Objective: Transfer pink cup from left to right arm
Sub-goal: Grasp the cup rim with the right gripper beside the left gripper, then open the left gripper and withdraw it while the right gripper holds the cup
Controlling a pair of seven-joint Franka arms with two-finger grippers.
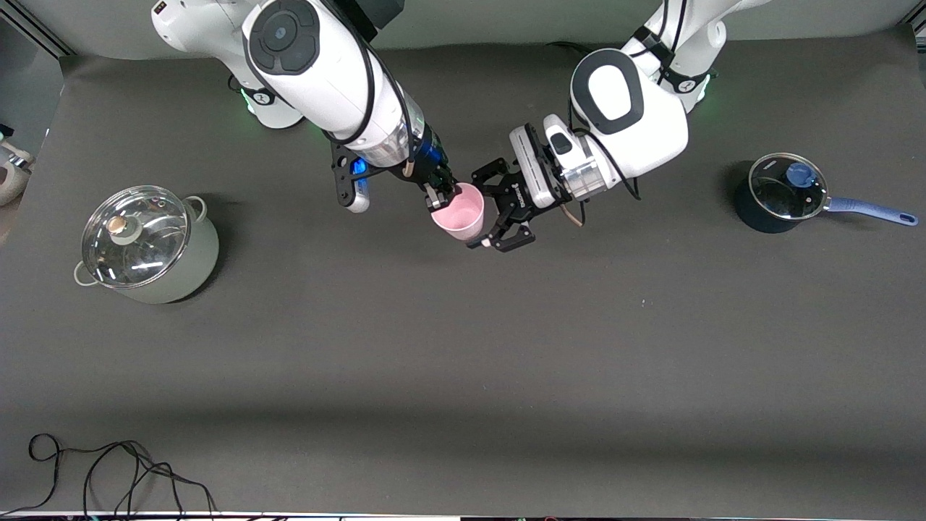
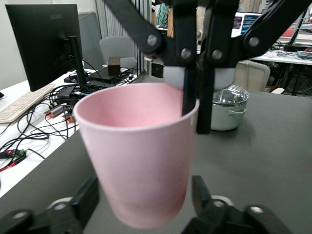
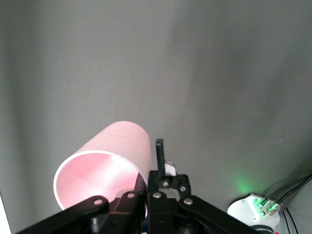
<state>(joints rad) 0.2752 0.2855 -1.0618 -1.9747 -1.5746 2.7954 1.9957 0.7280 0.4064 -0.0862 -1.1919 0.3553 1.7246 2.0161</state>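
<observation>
The pink cup (image 1: 459,211) hangs in the air over the middle of the table, tilted, its mouth toward the right arm. My right gripper (image 1: 441,197) is shut on its rim, one finger inside and one outside. My left gripper (image 1: 479,210) is open around the cup's lower body. In the left wrist view the cup (image 2: 136,146) sits between my left gripper's (image 2: 144,204) fingers (image 2: 78,204) with a gap on each side, and the right gripper (image 2: 197,97) pinches the rim. In the right wrist view the right gripper (image 3: 148,170) clamps the cup's (image 3: 102,165) wall.
A pale green lidded pot (image 1: 148,242) stands toward the right arm's end of the table. A dark blue saucepan with a glass lid (image 1: 785,192) stands toward the left arm's end. A black cable (image 1: 108,470) lies at the table's near edge.
</observation>
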